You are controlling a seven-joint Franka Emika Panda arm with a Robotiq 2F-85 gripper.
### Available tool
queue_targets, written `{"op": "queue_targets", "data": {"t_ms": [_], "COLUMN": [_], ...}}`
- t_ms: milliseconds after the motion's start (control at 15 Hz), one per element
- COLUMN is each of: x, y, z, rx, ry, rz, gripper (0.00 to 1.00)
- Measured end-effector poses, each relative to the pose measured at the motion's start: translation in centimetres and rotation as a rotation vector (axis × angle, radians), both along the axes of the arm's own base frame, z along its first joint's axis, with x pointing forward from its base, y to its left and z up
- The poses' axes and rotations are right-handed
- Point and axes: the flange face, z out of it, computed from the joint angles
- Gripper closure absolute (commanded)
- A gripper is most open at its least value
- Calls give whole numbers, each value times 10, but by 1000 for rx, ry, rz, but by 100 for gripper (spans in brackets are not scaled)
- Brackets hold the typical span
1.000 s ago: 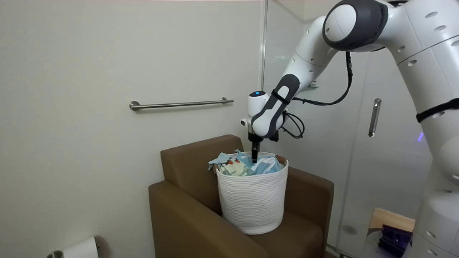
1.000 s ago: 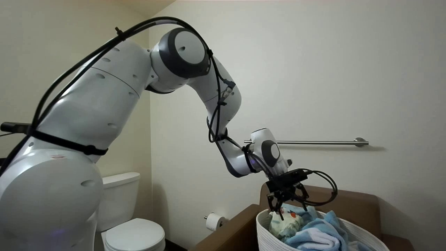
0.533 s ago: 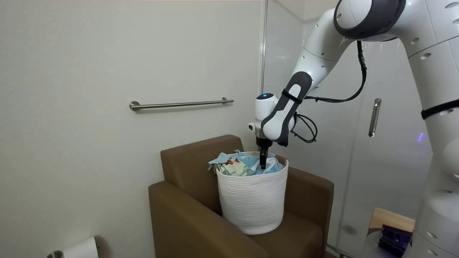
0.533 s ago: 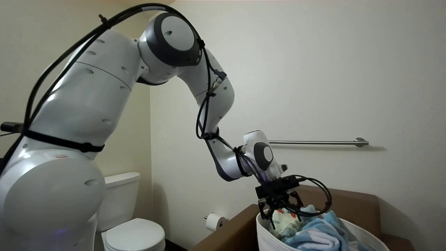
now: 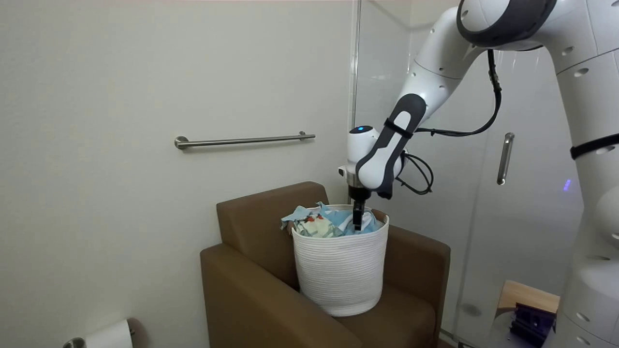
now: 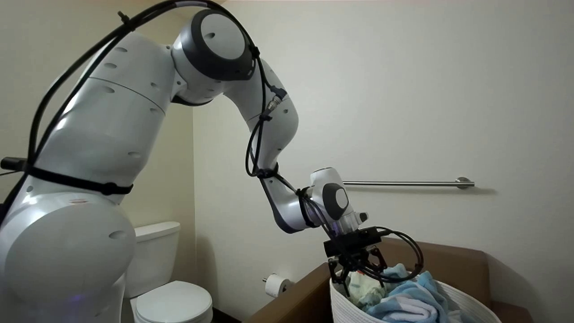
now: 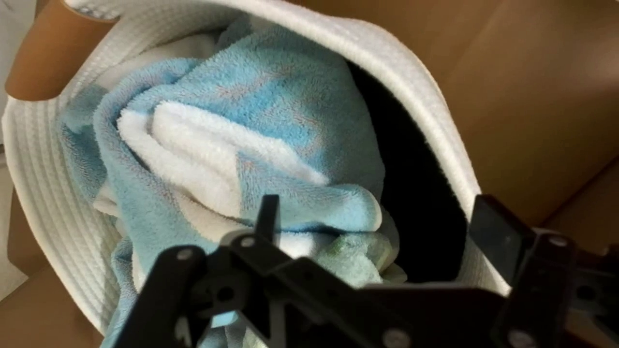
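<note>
Plainly spread, jaws of the gripper aim down into the basket, pinching nothing; contact with the pale cloth unclear. Blue towel bundled inside, too. Basket stands on the armchair, likely raised for reach.

Rumpled blue-white cloth in basket

Soft muted light, shadow beneath towel bar, pale highlights on arm

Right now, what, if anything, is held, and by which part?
Nothing is held: the black two-fingered gripper stands open, its jaws apart, at the round white ribbed basket.
</note>
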Motion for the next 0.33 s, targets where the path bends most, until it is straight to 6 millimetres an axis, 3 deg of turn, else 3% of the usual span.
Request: {"op": "queue_targets", "data": {"t_ms": [333], "x": [0], "y": [2], "z": [-1], "rx": [2], "ry": [2], "rz": [3], "gripper": [0]}}
